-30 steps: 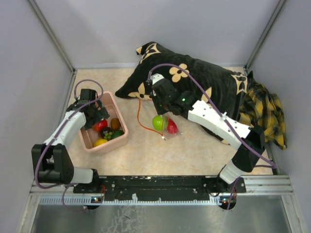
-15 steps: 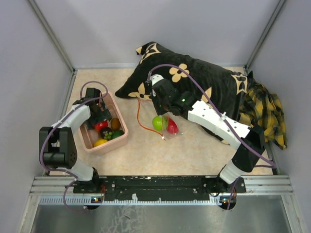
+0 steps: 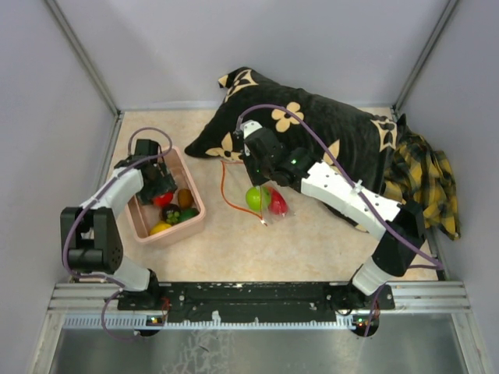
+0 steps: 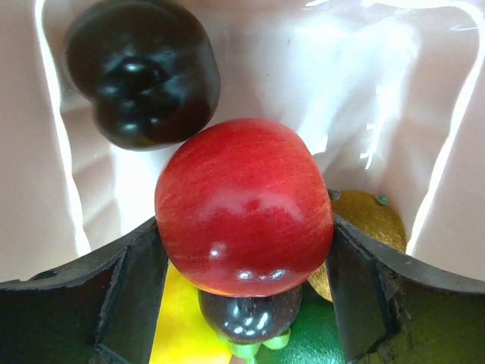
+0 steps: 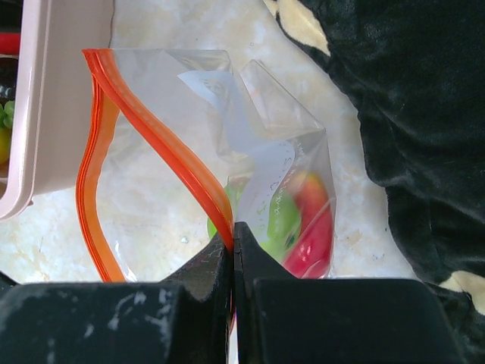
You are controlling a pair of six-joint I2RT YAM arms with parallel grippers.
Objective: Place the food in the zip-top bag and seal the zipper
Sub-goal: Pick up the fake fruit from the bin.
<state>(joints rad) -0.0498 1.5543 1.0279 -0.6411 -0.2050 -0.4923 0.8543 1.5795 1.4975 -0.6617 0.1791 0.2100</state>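
My left gripper [image 3: 160, 192] is down in the pink tub [image 3: 195, 222], shut on a red apple [image 4: 242, 205] held between both fingers. Around it lie a dark purple fruit [image 4: 140, 72], a yellow one [image 4: 178, 326] and an orange-brown one [image 4: 367, 220]. My right gripper [image 5: 233, 243] is shut on the red-orange zipper [image 5: 163, 148] of the clear zip-top bag [image 5: 250, 114] and holds its mouth open and raised. A green fruit [image 5: 280, 220] and a red one [image 5: 314, 235] lie inside the bag, which is mid-table [image 3: 265, 199].
A black floral pillow [image 3: 327, 132] lies behind the bag, under the right arm. A yellow plaid cloth [image 3: 425, 179] is at the right wall. Grey walls close in three sides. The tub's rim [image 5: 53, 98] is just left of the bag's mouth.
My left gripper has pushed further into the tub and now has the red apple between its fingers. The right gripper and the bag have hardly moved.
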